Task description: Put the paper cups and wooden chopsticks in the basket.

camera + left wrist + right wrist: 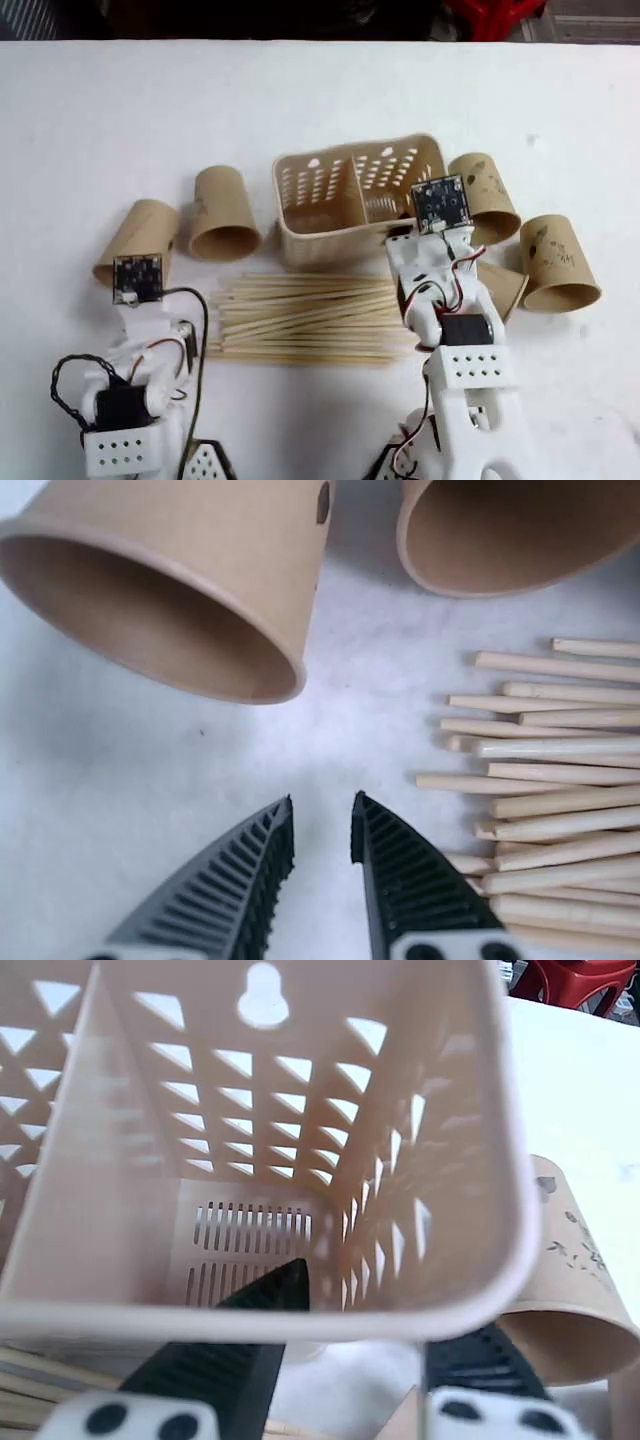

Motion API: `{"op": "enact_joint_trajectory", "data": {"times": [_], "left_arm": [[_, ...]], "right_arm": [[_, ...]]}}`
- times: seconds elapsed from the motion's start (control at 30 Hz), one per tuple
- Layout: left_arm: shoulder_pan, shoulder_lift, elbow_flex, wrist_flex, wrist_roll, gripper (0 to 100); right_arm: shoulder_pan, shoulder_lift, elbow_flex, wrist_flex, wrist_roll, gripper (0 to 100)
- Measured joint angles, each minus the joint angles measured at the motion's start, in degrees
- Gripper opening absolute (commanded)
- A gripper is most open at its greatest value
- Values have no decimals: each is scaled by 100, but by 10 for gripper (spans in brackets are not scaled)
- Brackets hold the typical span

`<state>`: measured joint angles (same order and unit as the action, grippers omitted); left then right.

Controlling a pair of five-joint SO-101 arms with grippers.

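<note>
- the left gripper (pixel 322 820) hangs low over the table (pixel 150 780), jaws parted with a narrow gap and nothing between them
- straight ahead of it a paper cup (pixel 170 580) lies on its side, open mouth turned back toward the jaws and a bit off their centre line
- a 2nd cup (pixel 510 530) lies just beyond that 1, also tipped over
- so the left gripper is clearly the nearer 1 for those 2 cups. my guess is the grab goes over the rim, 1 jaw inside the mouth and 1 outside
- the wooden chopsticks (pixel 545 780) are piled just beside the left jaws, cut ends facing them, long axis running across the table in front of the basket (pixel 120 1318)
- the right gripper (pixel 385 1310) has its jaws spread wide and holds nothing. it straddles the basket's near wall, 1 finger inside the compartment and the other outside
- another cup (pixel 575 1290) lies on its side right by the basket's outer wall, on the right gripper's side
- no cups or sticks in the basket yet, far as I can see
</note>
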<state>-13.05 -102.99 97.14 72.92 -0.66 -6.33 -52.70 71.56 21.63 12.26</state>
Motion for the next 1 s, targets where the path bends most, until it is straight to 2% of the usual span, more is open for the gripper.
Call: {"op": "enact_joint_trajectory", "data": {"times": [0.1,0.17,0.27,0.37,0.43,0.6,0.77,0.9,1.0], "left_arm": [[193,0,0,0,-35,120],[229,0,0,9,-360,117],[211,0,0,9,-1574,116],[-237,-9,-105,9,-3323,116],[-598,-35,-334,-53,-4018,120],[-1240,-26,-1415,-18,-3956,136],[-1178,246,-3059,510,-3798,236],[-923,1512,-4659,554,-3270,239],[-501,2945,-6066,651,-2549,240]], "right_arm": [[0,0,0,0,0,373],[0,0,0,0,0,373],[-9,0,0,35,0,373],[-9,0,-202,369,0,373],[-18,0,-369,642,0,373],[-88,0,-457,897,0,372],[-114,0,-457,905,18,372],[-123,0,-457,905,18,372],[-123,0,-457,712,18,372]]}}
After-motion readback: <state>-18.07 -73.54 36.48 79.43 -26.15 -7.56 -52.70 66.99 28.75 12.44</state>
